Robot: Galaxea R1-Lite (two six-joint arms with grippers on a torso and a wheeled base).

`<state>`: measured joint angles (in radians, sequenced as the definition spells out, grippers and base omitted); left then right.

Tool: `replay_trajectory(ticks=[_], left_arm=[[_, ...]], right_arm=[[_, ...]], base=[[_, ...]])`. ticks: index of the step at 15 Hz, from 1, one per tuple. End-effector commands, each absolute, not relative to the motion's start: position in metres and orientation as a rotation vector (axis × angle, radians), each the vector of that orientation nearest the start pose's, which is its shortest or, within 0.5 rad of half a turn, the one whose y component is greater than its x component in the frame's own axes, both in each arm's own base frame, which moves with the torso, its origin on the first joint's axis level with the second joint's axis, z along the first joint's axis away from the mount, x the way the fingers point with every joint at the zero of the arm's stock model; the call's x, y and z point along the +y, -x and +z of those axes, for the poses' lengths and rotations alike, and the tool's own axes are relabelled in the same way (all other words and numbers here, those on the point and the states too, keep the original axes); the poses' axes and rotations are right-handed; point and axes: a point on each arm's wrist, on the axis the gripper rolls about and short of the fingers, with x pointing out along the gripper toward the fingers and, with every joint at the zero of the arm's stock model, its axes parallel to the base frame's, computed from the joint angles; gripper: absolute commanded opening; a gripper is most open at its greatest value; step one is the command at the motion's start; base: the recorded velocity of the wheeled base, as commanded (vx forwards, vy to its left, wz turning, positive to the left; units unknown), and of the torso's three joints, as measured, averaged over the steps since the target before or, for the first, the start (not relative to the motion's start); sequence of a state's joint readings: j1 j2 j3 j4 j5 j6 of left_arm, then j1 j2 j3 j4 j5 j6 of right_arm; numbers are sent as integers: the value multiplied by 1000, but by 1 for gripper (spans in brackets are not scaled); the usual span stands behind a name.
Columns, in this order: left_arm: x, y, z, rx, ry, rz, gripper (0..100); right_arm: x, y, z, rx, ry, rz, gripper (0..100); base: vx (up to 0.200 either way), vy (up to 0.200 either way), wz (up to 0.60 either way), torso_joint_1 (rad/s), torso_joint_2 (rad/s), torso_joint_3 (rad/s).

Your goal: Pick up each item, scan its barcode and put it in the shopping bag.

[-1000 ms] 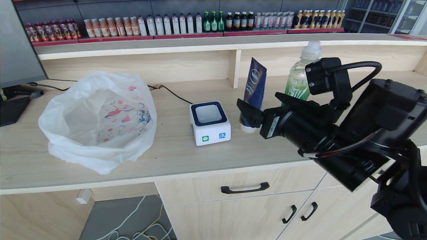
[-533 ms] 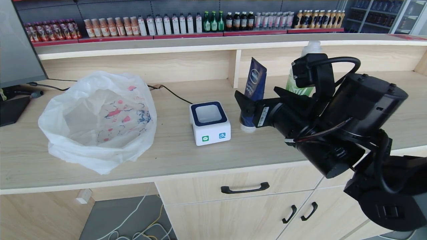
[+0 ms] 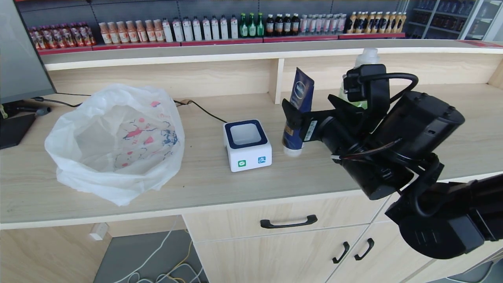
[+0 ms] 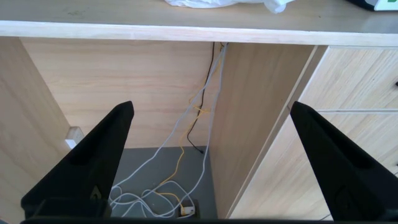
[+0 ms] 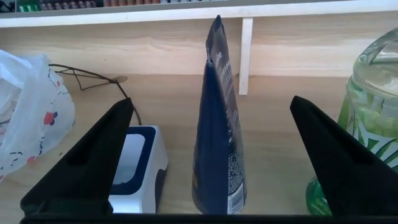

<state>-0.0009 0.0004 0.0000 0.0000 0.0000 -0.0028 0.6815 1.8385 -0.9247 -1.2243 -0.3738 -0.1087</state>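
My right claw (image 5: 210,102) was spread wide before the blue tube (image 3: 300,88), pinching nothing. The shopping bag (image 3: 114,157) looked empty: 0 of 2 items done, green bottle (image 5: 370,106) included.

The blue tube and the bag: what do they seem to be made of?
Blue tube: probably soft plastic or laminate, slightly glossy; flat crimped top, white cap below.
Bag: thin plastic film, translucent and crinkled, with a red and blue print.
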Motion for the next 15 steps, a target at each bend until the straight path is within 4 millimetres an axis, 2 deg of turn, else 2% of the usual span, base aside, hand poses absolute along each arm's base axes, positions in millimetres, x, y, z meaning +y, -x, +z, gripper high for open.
replay_trajectory(ticks=[1, 7, 12, 15], left_arm=[[0, 23, 75, 0, 3, 0, 100], [0, 23, 75, 0, 3, 0, 100], [0, 23, 75, 0, 3, 0, 100], [0, 23, 75, 0, 3, 0, 100]], right_arm=[[213, -275, 224, -279, -40, 293, 100], [222, -288, 217, -279, -38, 299, 100], [221, -299, 212, -277, -31, 278, 100], [213, -318, 213, -294, -33, 229, 100]], base=[[0, 0, 0, 0, 0, 0], [0, 0, 0, 0, 0, 0], [0, 0, 0, 0, 0, 0], [0, 0, 0, 0, 0, 0]])
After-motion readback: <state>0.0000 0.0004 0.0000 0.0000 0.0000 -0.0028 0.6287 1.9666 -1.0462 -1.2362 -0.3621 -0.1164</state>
